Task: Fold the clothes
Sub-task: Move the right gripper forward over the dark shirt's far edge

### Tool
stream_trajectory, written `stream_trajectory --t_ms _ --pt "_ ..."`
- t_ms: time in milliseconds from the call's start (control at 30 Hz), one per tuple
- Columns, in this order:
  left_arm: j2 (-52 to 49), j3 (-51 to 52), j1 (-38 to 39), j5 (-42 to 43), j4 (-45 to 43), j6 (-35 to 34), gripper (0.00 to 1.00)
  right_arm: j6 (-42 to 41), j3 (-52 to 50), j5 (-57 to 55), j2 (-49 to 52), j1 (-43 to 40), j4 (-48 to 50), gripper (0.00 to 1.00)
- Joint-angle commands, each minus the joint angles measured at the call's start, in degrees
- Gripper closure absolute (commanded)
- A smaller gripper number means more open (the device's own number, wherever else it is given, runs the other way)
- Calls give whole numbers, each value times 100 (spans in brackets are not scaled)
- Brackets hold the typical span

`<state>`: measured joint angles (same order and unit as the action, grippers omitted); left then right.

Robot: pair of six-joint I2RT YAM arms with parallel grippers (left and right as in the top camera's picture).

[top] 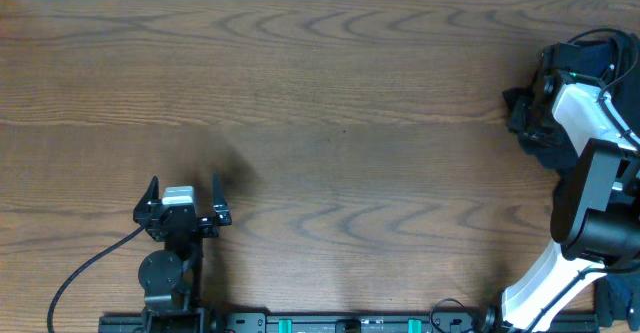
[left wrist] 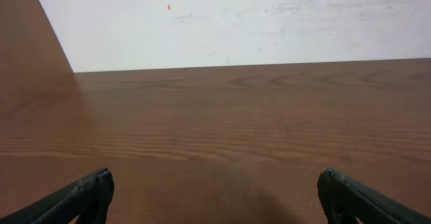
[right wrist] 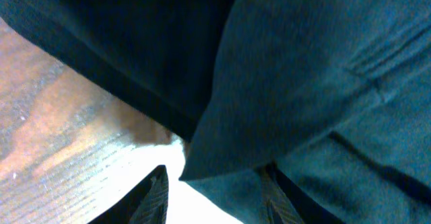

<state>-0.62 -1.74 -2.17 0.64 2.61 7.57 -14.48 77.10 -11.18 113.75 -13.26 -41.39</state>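
Your right gripper (right wrist: 217, 194) stands part-spread, an edge of the clothes (right wrist: 303, 83) hanging between its jaws, nothing pinched yet; I'd close on one layer just inside that edge, then lift it clear of the table (right wrist: 60, 136); beyond, the cloth is dark teal-navy, soft, creased, heaped at the table's right edge.

Table (top: 350, 93): runs the whole width, with a wall (left wrist: 236, 22) behind its far edge.
Left gripper (top: 184, 182): near-left well above the table, fingers pointing to the far side.
Cable (top: 80, 273): trails near-left from that arm's gripper.
Clothes (top: 523, 123): at the right edge, partly under the right arm.
Right gripper (right wrist: 214, 197): over the clothes, cloth between its fingers.
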Motion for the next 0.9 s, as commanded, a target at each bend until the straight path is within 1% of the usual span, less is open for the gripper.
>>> stream_trajectory --t_ms 0,400,433,500,567,633,667,700,733,867 --pt "35 151 -22 -116 149 52 2 -76 72 -52 17 -70 76 56" --pt "35 151 -22 -116 149 52 2 -181 68 -15 17 -70 258 56" --pt "35 151 -22 -116 149 52 2 -181 68 -11 17 -70 264 57" --pt "35 151 -22 -116 149 52 2 -179 68 7 17 -70 264 66" --pt "35 151 -22 -116 149 52 2 -179 68 7 17 -70 262 69" --pt "35 151 -22 -116 149 52 2 -179 68 4 17 -70 262 69" --pt "35 151 -22 -116 149 52 2 -179 68 4 17 -70 262 66" --pt "35 151 -22 -116 149 52 2 -179 68 4 17 -70 262 60" --pt "35 151 -22 -116 149 52 2 -179 68 4 17 -70 264 59" --pt "35 151 -22 -116 149 52 2 -205 22 11 17 -70 428 59"
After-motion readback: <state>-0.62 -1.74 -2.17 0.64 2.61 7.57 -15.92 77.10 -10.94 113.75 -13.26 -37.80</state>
